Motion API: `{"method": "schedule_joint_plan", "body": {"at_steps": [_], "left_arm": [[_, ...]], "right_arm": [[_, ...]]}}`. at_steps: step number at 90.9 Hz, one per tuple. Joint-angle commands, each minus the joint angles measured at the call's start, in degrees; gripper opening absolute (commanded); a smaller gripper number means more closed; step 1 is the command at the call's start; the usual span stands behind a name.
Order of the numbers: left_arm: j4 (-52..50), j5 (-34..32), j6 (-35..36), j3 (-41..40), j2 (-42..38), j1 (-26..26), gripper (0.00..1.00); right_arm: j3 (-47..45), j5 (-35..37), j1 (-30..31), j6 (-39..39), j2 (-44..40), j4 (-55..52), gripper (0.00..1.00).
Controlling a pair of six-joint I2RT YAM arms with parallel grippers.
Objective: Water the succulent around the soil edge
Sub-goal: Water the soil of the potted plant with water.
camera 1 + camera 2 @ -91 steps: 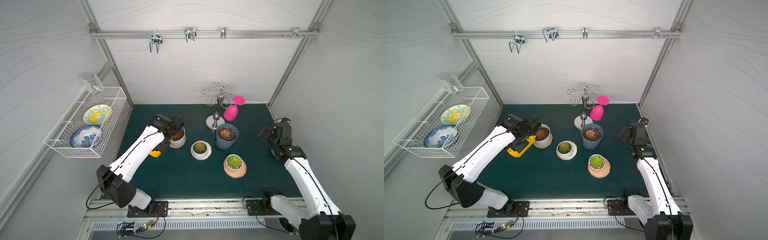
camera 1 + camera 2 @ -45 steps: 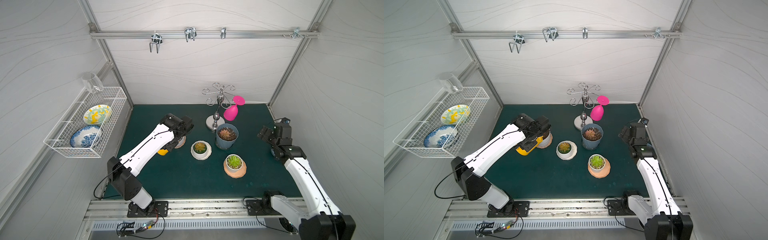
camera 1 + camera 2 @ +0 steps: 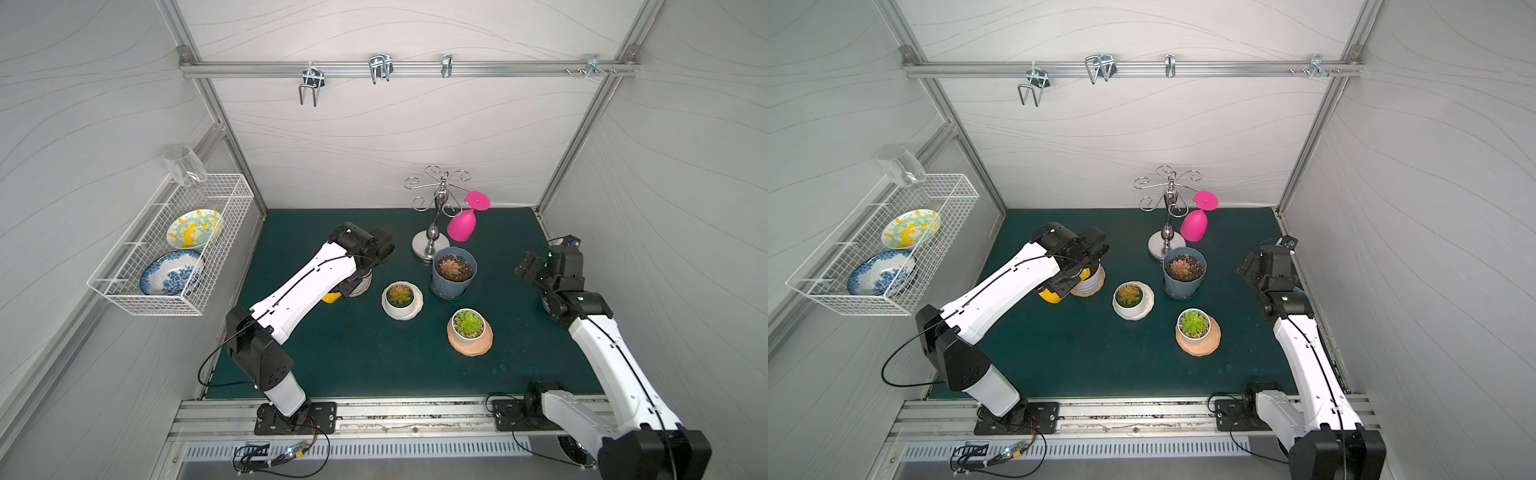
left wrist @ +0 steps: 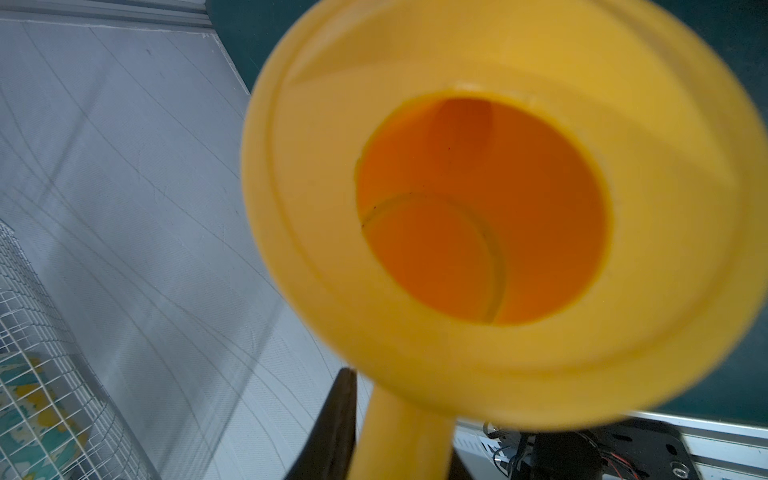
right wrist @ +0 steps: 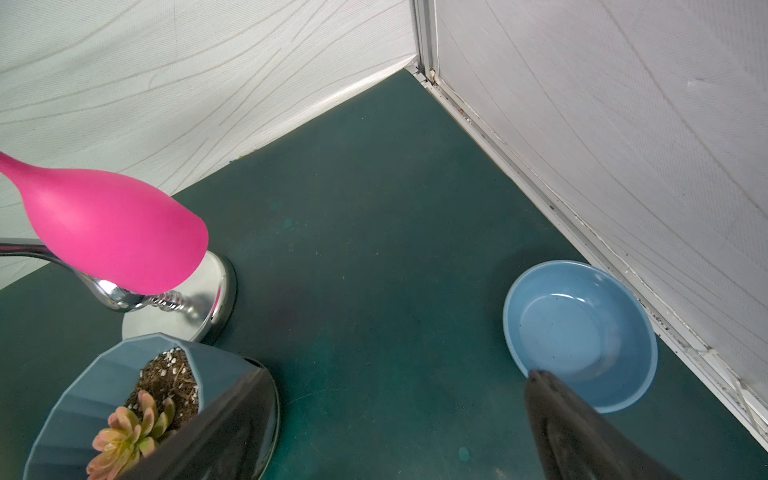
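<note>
My left gripper (image 4: pixel 397 440) is shut on the handle of a yellow watering can (image 4: pixel 478 208), whose open top fills the left wrist view. In both top views the can (image 3: pixel 330 297) (image 3: pixel 1048 294) peeks out from under my left forearm, right beside a white ribbed pot (image 3: pixel 1093 282) on a terracotta saucer; that pot's plant is hidden by the arm. Further right stand three potted succulents: an orange-green one (image 3: pixel 400 294), a pinkish one in a blue-grey pot (image 3: pixel 453 268) and a green one (image 3: pixel 469 325). My right gripper (image 5: pixel 397 382) hangs open and empty near the right wall.
A chrome stand (image 3: pixel 432 245) with a pink glass (image 3: pixel 462 226) hanging on it is behind the blue-grey pot. A blue bowl (image 5: pixel 582 332) lies by the right wall under my right arm. A wire basket (image 3: pixel 166 249) with plates hangs on the left wall.
My left arm has swung right with the watering can and now covers the white ribbed pot. The right arm has not moved.
</note>
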Motion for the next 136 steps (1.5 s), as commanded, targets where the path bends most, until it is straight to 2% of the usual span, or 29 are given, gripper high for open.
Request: {"method": "schedule_joint_plan", "body": {"at_steps": [1, 14, 39, 67, 96, 121, 136], "left_arm": [[-5.63, -0.96, 0.19, 3.01, 0.12, -0.23, 0.00], [-1.35, 3.00, 1.65, 2.48, -2.59, -0.23, 0.00], [8.39, 12.18, 2.70, -1.75, -13.13, -0.23, 0.00], [11.05, 19.71, 0.04, -9.16, -21.36, -1.54, 0.00], [8.24, 19.01, -7.93, -15.65, -25.43, -10.13, 0.00], [8.37, 21.61, -14.69, -18.41, -26.39, -12.81, 0.00], [7.94, 18.01, -21.62, -22.82, -24.54, -15.35, 0.00]], "right_arm": [[-0.48, 0.71, -0.29, 0.68, -1.05, 0.58, 0.99], [-0.46, 0.62, -0.25, 0.64, -1.20, 0.48, 0.99], [0.28, -0.91, -0.30, 0.51, -1.97, -0.27, 0.99], [3.06, -5.52, -0.12, 0.91, -1.13, -4.54, 0.99], [6.65, -7.07, -0.11, 0.12, -3.74, -12.24, 0.99], [6.80, -5.08, -0.21, -0.96, -8.21, -15.11, 0.99], [5.63, -4.62, -0.14, -0.98, -9.80, -14.72, 0.99]]}}
